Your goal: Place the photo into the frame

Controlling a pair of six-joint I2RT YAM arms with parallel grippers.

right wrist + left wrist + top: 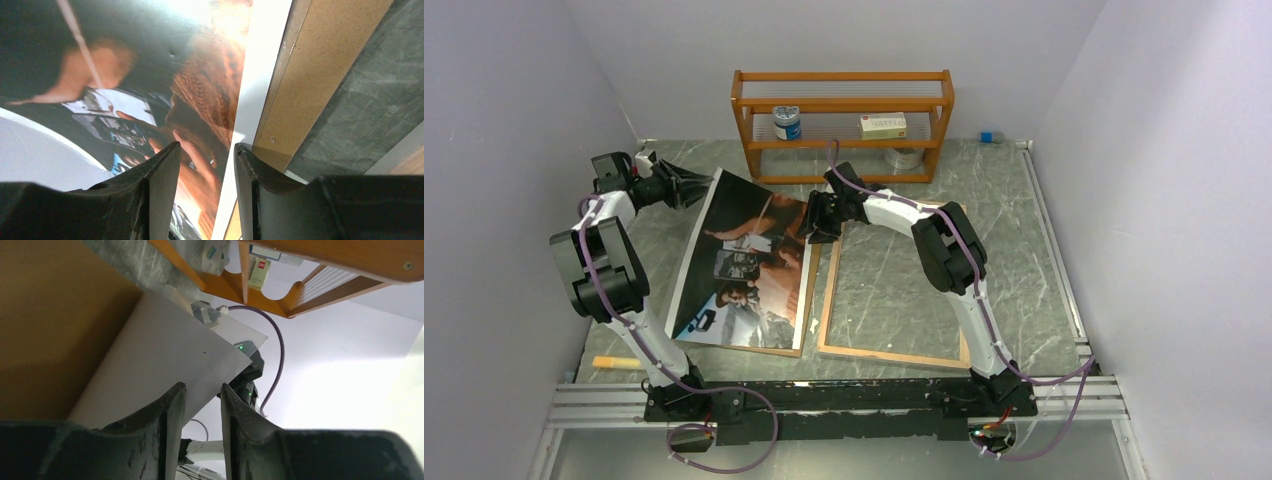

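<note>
Here, left claw (pixel 699 187), right claw (pixel 809 222) both parted at photo (pixel 744 265), frame (pixel 894 356) beside, rack (pixel 844 104) behind.

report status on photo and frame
left gripper open at raised corner of photo; right gripper open at its right edge. photo on backing board. frame empty beside it, nothing between them.

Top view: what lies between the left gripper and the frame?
The photo fills that stretch, from the left gripper across to the frame, with the right gripper at its frame-side edge. The top view shows it.
</note>
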